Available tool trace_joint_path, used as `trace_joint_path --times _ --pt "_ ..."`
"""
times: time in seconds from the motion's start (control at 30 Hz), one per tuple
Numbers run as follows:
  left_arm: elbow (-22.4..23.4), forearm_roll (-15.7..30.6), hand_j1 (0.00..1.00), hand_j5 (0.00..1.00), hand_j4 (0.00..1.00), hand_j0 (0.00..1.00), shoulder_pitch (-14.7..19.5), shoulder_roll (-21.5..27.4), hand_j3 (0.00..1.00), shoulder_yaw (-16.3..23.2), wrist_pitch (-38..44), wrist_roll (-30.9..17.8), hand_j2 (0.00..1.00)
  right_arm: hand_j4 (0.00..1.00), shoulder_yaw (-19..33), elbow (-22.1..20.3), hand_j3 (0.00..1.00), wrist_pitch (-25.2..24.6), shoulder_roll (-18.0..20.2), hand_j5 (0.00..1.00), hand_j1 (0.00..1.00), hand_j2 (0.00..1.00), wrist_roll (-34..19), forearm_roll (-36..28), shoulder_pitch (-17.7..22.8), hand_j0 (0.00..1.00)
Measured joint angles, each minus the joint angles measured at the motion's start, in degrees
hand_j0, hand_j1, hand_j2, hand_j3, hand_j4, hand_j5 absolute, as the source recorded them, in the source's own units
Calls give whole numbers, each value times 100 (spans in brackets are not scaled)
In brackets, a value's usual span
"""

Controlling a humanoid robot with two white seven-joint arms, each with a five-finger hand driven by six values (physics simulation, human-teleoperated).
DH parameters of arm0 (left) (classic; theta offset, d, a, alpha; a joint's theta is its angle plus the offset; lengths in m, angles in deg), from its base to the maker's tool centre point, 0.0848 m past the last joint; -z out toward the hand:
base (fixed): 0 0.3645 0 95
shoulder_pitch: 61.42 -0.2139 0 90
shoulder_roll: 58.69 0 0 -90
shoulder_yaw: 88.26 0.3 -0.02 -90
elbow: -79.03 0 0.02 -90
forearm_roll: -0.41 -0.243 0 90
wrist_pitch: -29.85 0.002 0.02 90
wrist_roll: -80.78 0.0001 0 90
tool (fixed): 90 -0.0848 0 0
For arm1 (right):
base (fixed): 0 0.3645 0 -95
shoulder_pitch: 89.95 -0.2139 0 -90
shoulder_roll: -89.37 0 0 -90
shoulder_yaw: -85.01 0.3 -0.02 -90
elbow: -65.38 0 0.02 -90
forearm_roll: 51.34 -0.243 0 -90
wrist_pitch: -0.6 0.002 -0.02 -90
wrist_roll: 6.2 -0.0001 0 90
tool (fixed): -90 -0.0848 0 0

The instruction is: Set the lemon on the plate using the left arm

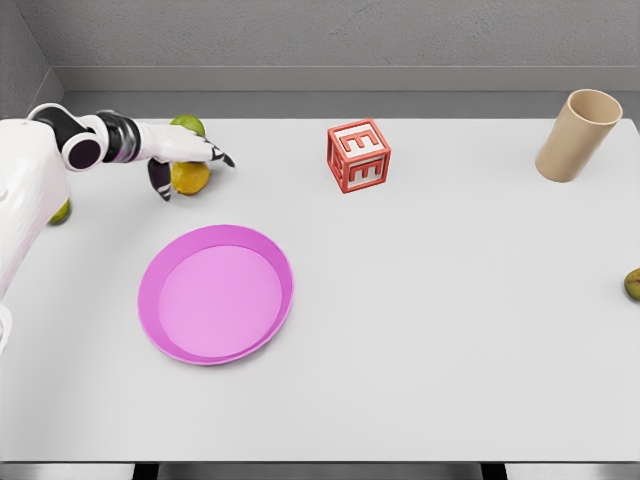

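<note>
The table (420,330) carries one pink plate (216,293), one tan cup (577,135) tilted at the far right, and one red letter block (358,155). The left arm reaches in across the far left, its hand (178,160) curled around the one lemon (191,177), beyond the plate. A green fruit (189,124) sits just behind.

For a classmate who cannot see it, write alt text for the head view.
The robot's left hand closes around a yellow lemon at the far left of a white table, just beyond an empty pink plate. A green fruit sits behind the hand; a red letter block and a tilted tan cup stand further right.
</note>
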Motion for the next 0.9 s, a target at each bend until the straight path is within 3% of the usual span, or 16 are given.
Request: trace_joint_path --times 0.37,0.6,0.9 --pt "97 -40 100 100 100 100 0 6 100 3 -1 0 100 100 1 0 100 0 0 100 100 100 0 0 0 100" --pt "102 -44 83 83 83 83 -9 9 83 6 -1 0 83 100 1 0 100 0 0 100 100 100 0 0 0 100" --pt "102 -43 82 82 82 82 -26 8 82 22 1 1 82 100 1 0 100 0 0 100 100 100 0 0 0 100"
